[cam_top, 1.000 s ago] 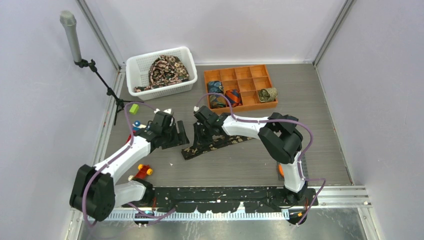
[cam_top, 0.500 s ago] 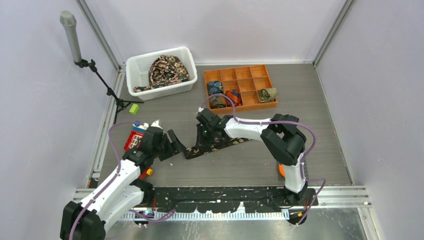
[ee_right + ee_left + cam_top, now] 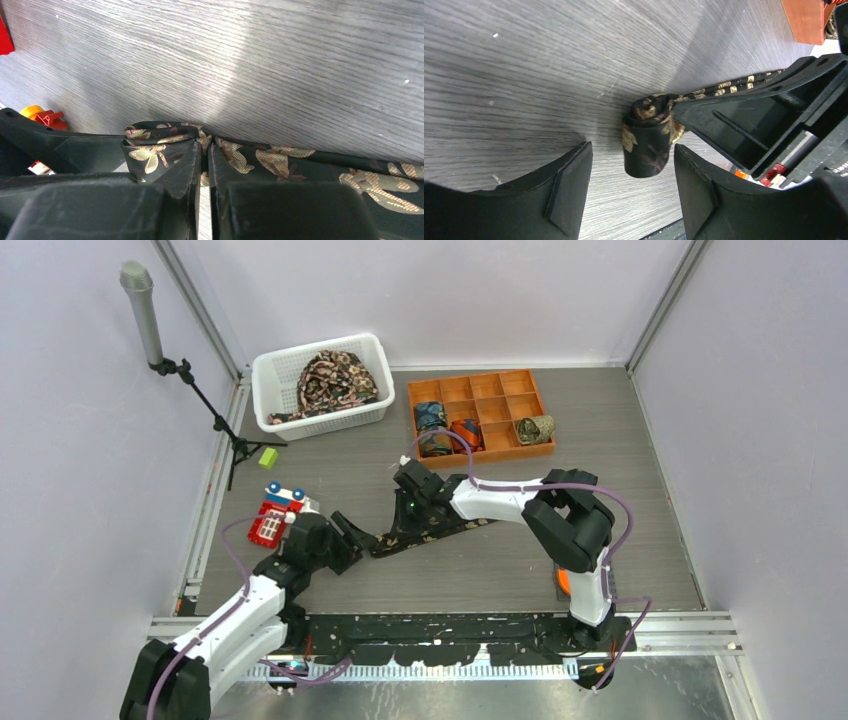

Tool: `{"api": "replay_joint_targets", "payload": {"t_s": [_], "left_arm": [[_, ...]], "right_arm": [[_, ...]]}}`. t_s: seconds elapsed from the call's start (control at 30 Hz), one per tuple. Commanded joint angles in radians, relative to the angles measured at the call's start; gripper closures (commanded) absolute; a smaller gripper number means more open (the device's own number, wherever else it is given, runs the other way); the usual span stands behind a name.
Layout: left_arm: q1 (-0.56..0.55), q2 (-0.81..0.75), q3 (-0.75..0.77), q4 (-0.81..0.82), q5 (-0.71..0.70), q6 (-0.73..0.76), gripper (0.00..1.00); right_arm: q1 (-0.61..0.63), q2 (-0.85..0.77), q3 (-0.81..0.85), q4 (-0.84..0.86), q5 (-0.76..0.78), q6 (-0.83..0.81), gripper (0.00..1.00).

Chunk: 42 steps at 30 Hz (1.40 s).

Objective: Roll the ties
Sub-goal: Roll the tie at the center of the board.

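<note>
A black tie with tan floral print (image 3: 440, 525) lies flat in the middle of the table, its left end wound into a small roll (image 3: 649, 137). My right gripper (image 3: 400, 523) is shut on the tie just beside the roll, and the pinch shows in the right wrist view (image 3: 205, 157) with the roll (image 3: 155, 145) to its left. My left gripper (image 3: 350, 533) is open and empty just left of the roll. In the left wrist view (image 3: 631, 192) the roll stands just past the tips, between the jaw lines, touching neither finger.
A white basket (image 3: 275, 370) of unrolled ties stands at the back left. An orange compartment tray (image 3: 495, 390) holds several rolled ties. A red toy (image 3: 272, 522), a green block (image 3: 267, 456) and a microphone stand (image 3: 150, 325) are at the left.
My left arm has come down, its open gripper closing in on the tie's end. My right gripper has stayed shut on the tie.
</note>
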Motion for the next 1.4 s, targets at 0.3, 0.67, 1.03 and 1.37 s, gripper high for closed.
{"api": "replay_joint_targets", "payload": {"t_s": [0.3,0.67,1.03,1.37], "left_arm": [[0.002,0.061,-0.057,0.216,-0.03,-0.126,0.42],[0.002,0.179,-0.051,0.267,-0.033,-0.124,0.56],[0.002,0.273,-0.007,0.317,-0.024,-0.016,1.0],[0.002,0.157,0.111,0.051,-0.059,0.201,1.0]], "right_arm": [[0.016,-0.012,-0.033,-0.026,0.048,0.003,0.95],[0.016,-0.019,-0.037,-0.027,0.051,0.002,0.95],[0.016,-0.04,-0.036,-0.022,0.041,-0.012,0.95],[0.016,-0.122,0.036,-0.125,0.085,-0.06,0.58]]}}
